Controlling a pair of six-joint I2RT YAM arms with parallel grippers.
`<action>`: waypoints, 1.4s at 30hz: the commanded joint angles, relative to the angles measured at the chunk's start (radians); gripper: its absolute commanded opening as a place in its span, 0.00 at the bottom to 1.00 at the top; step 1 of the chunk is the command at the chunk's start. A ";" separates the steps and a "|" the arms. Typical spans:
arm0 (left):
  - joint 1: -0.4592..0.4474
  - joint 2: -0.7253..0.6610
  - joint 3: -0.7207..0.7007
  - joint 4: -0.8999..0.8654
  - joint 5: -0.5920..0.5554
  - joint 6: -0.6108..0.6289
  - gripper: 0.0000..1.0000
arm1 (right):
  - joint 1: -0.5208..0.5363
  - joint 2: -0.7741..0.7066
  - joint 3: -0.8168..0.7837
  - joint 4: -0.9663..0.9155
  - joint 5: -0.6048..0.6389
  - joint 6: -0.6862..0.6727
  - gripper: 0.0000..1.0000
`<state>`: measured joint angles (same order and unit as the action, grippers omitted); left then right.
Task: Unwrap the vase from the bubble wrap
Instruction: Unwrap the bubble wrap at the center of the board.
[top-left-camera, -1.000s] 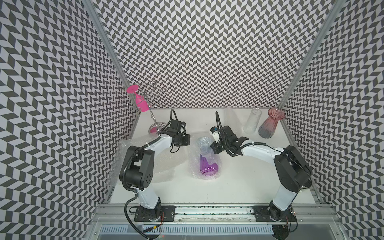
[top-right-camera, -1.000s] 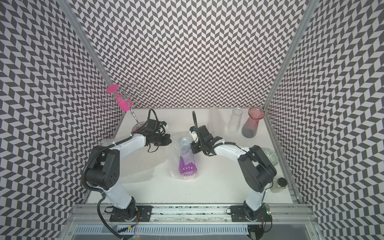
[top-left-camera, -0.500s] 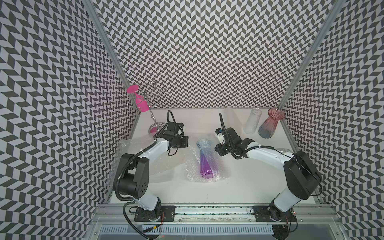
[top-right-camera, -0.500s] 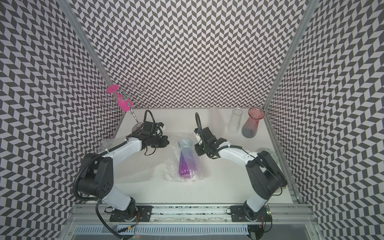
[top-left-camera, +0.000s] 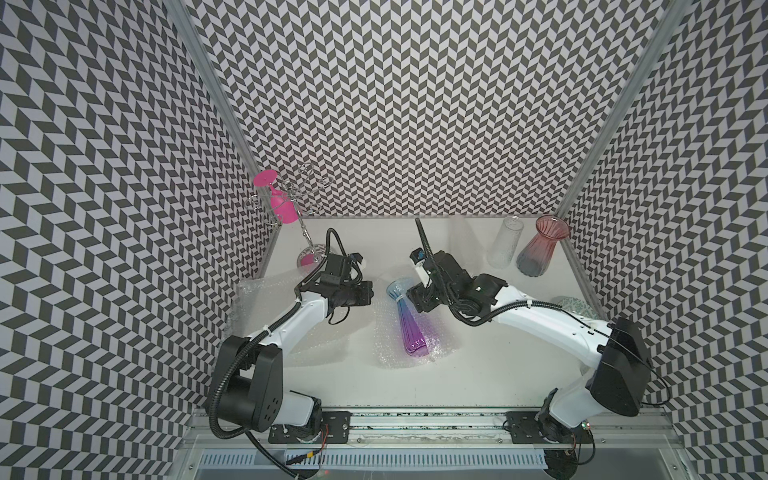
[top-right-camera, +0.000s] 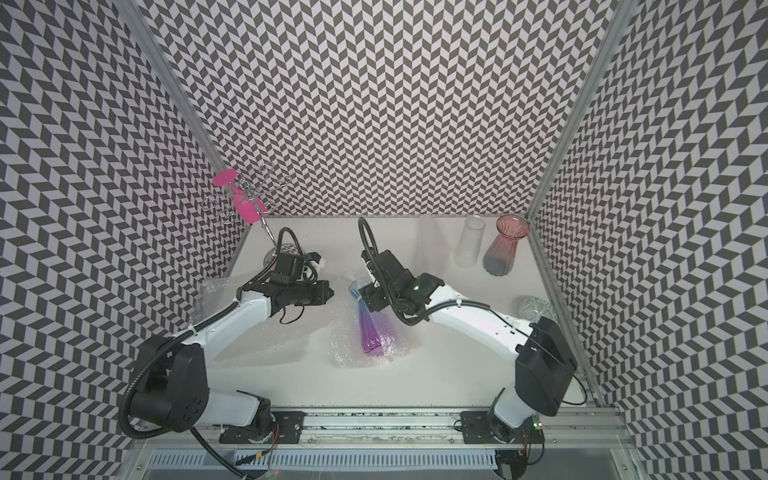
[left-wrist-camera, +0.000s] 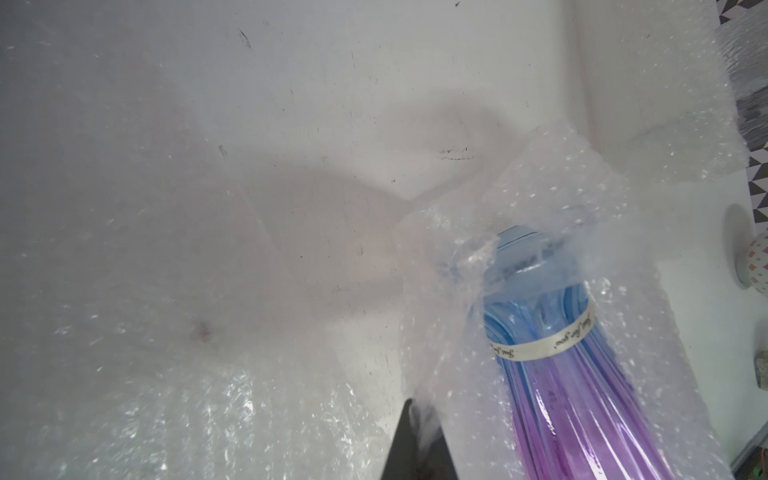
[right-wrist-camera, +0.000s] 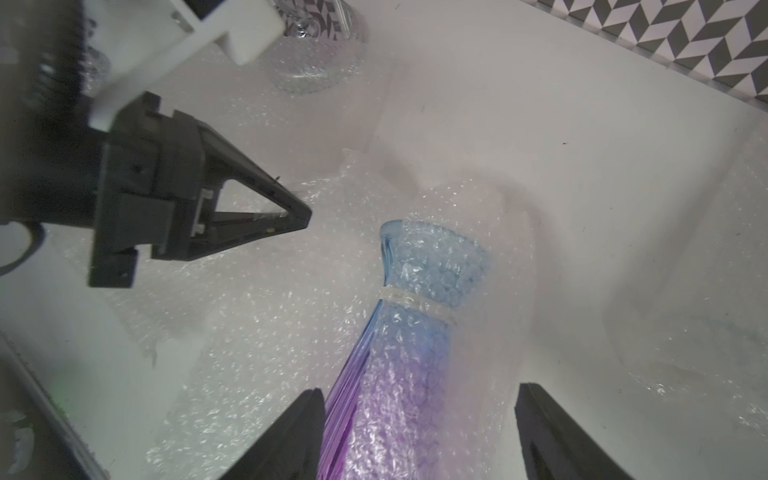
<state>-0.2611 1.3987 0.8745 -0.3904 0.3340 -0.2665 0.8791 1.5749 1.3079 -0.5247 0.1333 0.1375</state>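
A blue-to-purple vase (top-left-camera: 406, 326) (top-right-camera: 368, 328) lies on its side mid-table on a spread sheet of bubble wrap (top-left-camera: 436, 332) (top-right-camera: 345, 336). A layer of wrap still drapes over the vase (right-wrist-camera: 415, 332) and its blue mouth (left-wrist-camera: 519, 257). My left gripper (top-left-camera: 371, 297) (left-wrist-camera: 419, 419) is shut, pinching an edge of the wrap (left-wrist-camera: 449, 353) beside the vase's neck. It also shows shut in the right wrist view as the left gripper (right-wrist-camera: 305, 218). My right gripper (top-left-camera: 413, 303) (right-wrist-camera: 419, 388) is open, its fingers either side of the vase body with gaps.
A second bubble wrap sheet (top-left-camera: 257, 299) lies under the left arm by the left wall. A pink glass (top-left-camera: 282, 205) hangs on a wire rack at back left. A clear vase (top-left-camera: 505, 243) and a red vase (top-left-camera: 540, 249) stand back right. A patterned object (top-left-camera: 575, 309) sits by the right wall.
The right gripper has opened and let go. The vase still lies on its side, and the wrap has spread out around it. The left gripper stays shut.
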 joint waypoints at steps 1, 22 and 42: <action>0.000 -0.066 -0.008 -0.037 0.010 -0.009 0.00 | 0.009 0.024 0.042 -0.027 0.028 -0.020 0.75; -0.001 -0.189 -0.063 -0.102 -0.011 -0.042 0.00 | -0.164 0.199 -0.007 0.000 0.104 -0.148 0.74; 0.001 -0.184 -0.117 -0.032 0.115 -0.041 0.00 | -0.120 0.216 0.332 -0.225 0.256 -0.071 0.85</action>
<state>-0.2611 1.2301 0.7818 -0.4603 0.4019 -0.3084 0.7227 1.7744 1.5757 -0.6872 0.3611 0.0174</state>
